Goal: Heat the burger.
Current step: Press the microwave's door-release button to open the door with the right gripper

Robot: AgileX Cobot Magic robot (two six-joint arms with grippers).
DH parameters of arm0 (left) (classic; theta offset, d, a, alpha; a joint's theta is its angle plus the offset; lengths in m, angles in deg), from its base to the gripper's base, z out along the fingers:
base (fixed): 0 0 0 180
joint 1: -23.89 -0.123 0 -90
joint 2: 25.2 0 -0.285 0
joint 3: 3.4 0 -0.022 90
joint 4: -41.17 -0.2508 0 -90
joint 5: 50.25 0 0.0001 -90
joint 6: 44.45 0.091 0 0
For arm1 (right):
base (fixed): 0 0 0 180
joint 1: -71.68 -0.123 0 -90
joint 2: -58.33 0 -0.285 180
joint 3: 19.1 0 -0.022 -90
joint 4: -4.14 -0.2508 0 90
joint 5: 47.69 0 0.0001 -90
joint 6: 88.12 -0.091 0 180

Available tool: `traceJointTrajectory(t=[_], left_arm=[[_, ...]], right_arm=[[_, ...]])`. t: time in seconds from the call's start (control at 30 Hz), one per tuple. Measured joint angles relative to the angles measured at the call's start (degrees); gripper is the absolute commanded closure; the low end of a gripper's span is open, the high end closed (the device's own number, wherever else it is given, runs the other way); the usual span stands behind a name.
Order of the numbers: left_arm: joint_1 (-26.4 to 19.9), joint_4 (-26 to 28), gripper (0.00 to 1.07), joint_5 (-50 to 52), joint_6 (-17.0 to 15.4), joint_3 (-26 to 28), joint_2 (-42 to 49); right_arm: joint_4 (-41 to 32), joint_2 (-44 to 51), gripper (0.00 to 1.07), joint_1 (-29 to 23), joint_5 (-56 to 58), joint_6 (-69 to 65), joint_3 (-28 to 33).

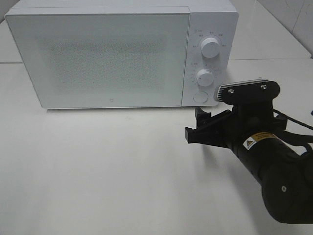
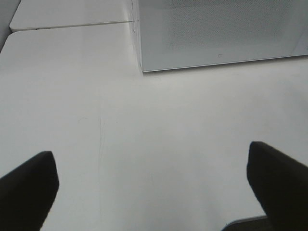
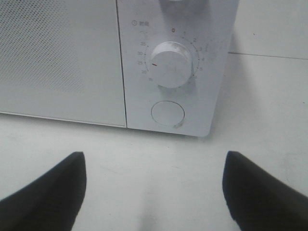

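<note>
White microwave (image 1: 112, 54) stands on a white table (image 1: 98, 171), its door (image 1: 98, 56) shut and its speckled window giving no look inside. The burger shows in none of the three views, so where it is cannot be told. On the microwave's control panel, at the right of the door, sit an upper knob (image 1: 210, 49), a lower knob (image 1: 204, 77) and, below them, a round button (image 1: 200, 97). The right gripper (image 1: 194, 125) hovers just in front of the microwave's lower right corner, facing the lower knob and the round button, its black fingers (image 3: 48, 192) spread wide with nothing between them. The left gripper (image 2: 150, 153) hangs over bare table before the microwave's front left corner, apart from it, fingers likewise spread and empty.
</note>
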Motion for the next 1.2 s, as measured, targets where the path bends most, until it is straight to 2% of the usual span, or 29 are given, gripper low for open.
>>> traceJointTrajectory(t=[0.4,0.53,0.63,0.7,0.73,0.8,0.87,0.9,0.93,0.97,1.03,1.07,1.1,1.17,1.2], left_arm=[[0.0,0.0,0.06,0.0,0.0,0.0,0.0],[0.0,0.0,0.06,0.0,0.0,0.0,0.0],[0.0,0.0,0.06,0.0,0.0,0.0,0.0],[0.0,0.0,0.06,0.0,0.0,0.0,0.0],[0.0,0.0,0.06,0.0,0.0,0.0,0.0],[0.0,0.0,0.06,0.0,0.0,0.0,0.0],[0.0,0.0,0.06,0.0,0.0,0.0,0.0],[0.0,0.0,0.06,0.0,0.0,0.0,0.0],[0.0,0.0,0.06,0.0,0.0,0.0,0.0],[0.0,0.0,0.06,0.0,0.0,0.0,0.0],[0.0,0.0,0.06,0.0,0.0,0.0,0.0],[0.0,0.0,0.06,0.0,0.0,0.0,0.0],[0.0,0.0,0.06,0.0,0.0,0.0,0.0],[0.0,0.0,0.06,0.0,0.0,0.0,0.0],[0.0,0.0,0.06,0.0,0.0,0.0,0.0]], right_arm=[[-1.9,-0.5,0.33,-0.9,1.3,-0.3,-1.3],[-2.1,-0.5,0.35,-0.9,1.3,-5.4,-1.3],[-2.8,-0.5,0.38,-0.9,1.3,-16.1,-1.3],[-2.8,-0.5,0.40,-0.9,1.3,-18.7,-1.3],[-2.9,-0.5,0.42,-0.9,1.3,-25.8,-1.3],[-2.9,-0.5,0.43,-0.9,1.3,-29.0,-1.3],[-2.9,-0.5,0.47,-0.9,1.3,-40.9,-1.4],[-2.9,-0.5,0.47,-0.9,1.3,-40.9,-1.4],[-2.9,-0.6,0.51,-0.9,1.3,-49.2,-1.4],[-2.9,-0.6,0.51,-0.9,1.3,-49.2,-1.4],[-3.0,-0.6,0.57,-0.9,1.3,-59.8,-1.4],[-3.0,-0.6,0.57,-0.9,1.3,-59.8,-1.4],[-3.0,-0.7,0.64,-0.9,1.3,-65.7,-1.4],[-3.0,-0.7,0.66,-0.9,1.3,-68.5,-1.4],[-3.0,-0.8,0.74,-0.9,1.3,-73.1,-1.4]])
